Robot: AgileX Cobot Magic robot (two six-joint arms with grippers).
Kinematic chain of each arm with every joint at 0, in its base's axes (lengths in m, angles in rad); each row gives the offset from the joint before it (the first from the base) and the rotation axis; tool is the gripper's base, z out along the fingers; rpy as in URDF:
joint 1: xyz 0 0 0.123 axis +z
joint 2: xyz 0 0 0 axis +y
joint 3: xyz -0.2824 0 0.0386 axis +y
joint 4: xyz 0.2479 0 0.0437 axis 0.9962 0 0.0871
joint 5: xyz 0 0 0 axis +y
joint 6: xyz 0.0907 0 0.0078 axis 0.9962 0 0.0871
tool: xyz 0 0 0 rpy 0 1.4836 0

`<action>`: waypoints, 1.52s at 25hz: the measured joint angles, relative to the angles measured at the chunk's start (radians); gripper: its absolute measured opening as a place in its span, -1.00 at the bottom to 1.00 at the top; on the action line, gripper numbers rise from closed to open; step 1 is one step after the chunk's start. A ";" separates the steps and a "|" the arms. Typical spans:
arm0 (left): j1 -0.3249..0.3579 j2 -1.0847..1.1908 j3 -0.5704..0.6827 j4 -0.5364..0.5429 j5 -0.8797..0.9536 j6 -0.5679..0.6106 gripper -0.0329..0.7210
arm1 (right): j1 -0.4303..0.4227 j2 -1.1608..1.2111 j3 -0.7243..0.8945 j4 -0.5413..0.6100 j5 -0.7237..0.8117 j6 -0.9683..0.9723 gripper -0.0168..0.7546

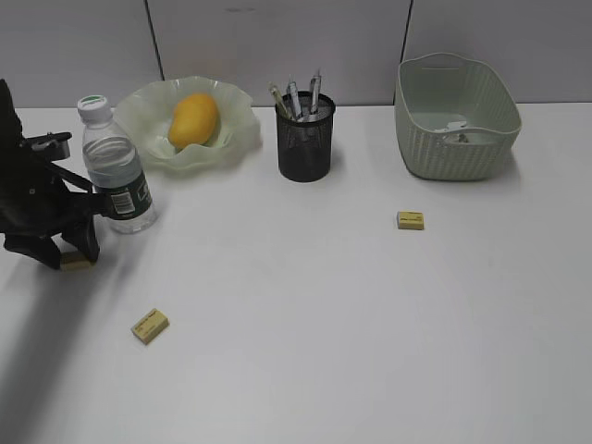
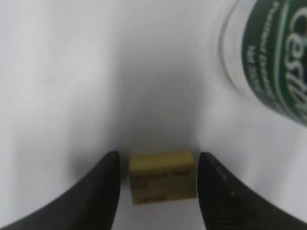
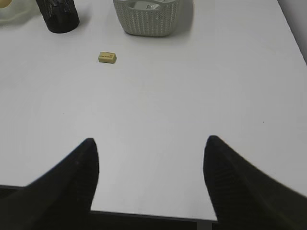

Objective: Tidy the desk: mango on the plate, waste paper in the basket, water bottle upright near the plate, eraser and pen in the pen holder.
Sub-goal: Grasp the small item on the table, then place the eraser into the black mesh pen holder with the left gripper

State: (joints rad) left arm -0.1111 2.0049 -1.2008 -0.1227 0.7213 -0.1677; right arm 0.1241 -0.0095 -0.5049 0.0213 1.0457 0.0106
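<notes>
Yellow eraser [image 2: 163, 177] between the left gripper's [image 2: 158, 184] fingertips, narrow gaps either side, no pinch visible.
It lies on the desk [image 1: 324, 324] near the left edge, beside the upright water bottle [image 1: 115, 171]. The right gripper [image 3: 149, 165] hangs spread over bare tabletop at the front edge; another eraser [image 3: 107, 57] lies before the basket [image 3: 148, 19].

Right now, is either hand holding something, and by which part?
Nothing is held yet. The left hand straddles an eraser with gaps on both sides; the right hand is empty.

White desk [image 1: 370, 324], 3 erasers [image 1: 149, 325], water bottle [image 1: 113, 166], plate [image 1: 148, 111], pen holder [image 1: 304, 139], basket [image 1: 453, 120]
</notes>
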 joint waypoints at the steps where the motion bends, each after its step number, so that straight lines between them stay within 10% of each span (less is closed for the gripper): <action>1: 0.000 0.005 0.000 0.001 0.001 0.000 0.14 | 0.000 0.000 0.000 0.001 0.000 0.000 0.46; 9: 0.000 0.007 -0.001 0.021 0.004 -0.001 -0.11 | 0.000 0.000 0.000 0.001 0.000 0.000 0.46; 38: 0.031 -0.310 0.128 0.057 0.313 0.003 -0.12 | 0.000 0.000 0.000 0.001 -0.001 0.000 0.46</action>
State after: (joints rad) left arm -0.0803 1.6952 -1.0731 -0.0658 1.0341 -0.1648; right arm 0.1241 -0.0095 -0.5049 0.0221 1.0448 0.0106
